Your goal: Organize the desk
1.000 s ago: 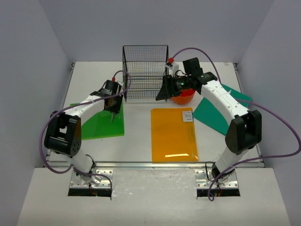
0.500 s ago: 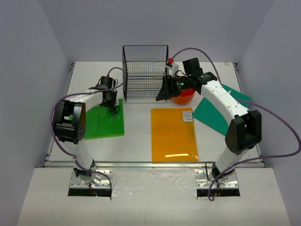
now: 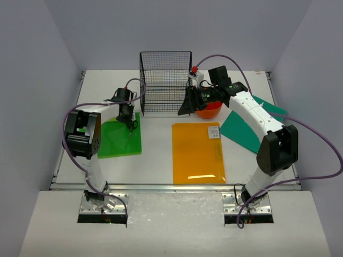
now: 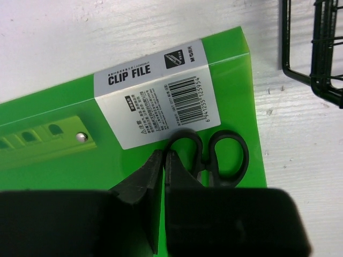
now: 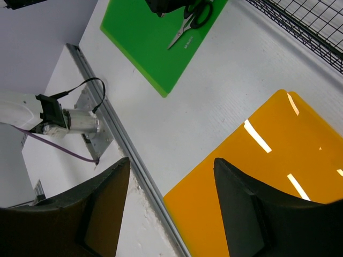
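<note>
So from the top camera, the desk (image 3: 155, 155) is the big white top filling the middle of the booth, with its silver rail along the near edge by the arm bases. A black wire-mesh rack (image 3: 165, 80) stands at the back, an orange clip file (image 3: 195, 155) lies in the centre, a green clip file (image 3: 115, 142) is on the left and teal folders (image 3: 241, 131) are on the right. The left gripper (image 3: 128, 119) is down over the green file's far right corner, right at the scissors (image 3: 131, 127). The right gripper (image 3: 185, 107) hangs beside the rack, next to a round orange bowl (image 3: 210, 112). In the left wrist cam, the left gripper (image 4: 163, 154) has its fingers pressed together, tips right against one black handle ring of the scissors (image 4: 206, 160), which lie on the green file (image 4: 75, 176) under its "CLIP FILE" label (image 4: 155, 101). Honestly can't tell if it's pinching the ring. In the right wrist cam, the right gripper (image 5: 171, 166) has its fingers wide apart with nothing between them, above the desk (image 5: 214, 91) and the orange file (image 5: 268, 160).
</note>
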`<action>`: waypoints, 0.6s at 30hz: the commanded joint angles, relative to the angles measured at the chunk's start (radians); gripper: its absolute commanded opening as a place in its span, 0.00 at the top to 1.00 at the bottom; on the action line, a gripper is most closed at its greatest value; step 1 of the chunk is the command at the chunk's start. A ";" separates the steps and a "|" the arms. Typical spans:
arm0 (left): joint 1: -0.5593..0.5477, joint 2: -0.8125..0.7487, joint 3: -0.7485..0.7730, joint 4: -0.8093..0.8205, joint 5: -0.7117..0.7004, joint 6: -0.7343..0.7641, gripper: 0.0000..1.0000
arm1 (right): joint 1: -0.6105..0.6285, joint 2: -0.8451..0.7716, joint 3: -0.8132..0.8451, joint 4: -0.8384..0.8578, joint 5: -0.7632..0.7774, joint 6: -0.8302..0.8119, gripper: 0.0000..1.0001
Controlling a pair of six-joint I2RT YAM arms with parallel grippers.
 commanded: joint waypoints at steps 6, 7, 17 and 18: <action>0.000 -0.235 -0.042 -0.017 0.154 -0.082 1.00 | -0.008 -0.075 -0.045 0.073 -0.073 0.077 0.36; -0.001 -0.242 -0.047 -0.019 0.156 -0.090 1.00 | -0.008 -0.081 -0.045 0.083 -0.074 0.088 0.35; -0.350 -0.509 -0.006 -0.082 0.081 -0.129 1.00 | 0.009 -0.072 -0.016 0.148 -0.117 0.186 0.23; -0.382 -0.507 0.009 -0.085 0.044 -0.130 1.00 | 0.016 -0.073 -0.017 0.157 -0.120 0.200 0.20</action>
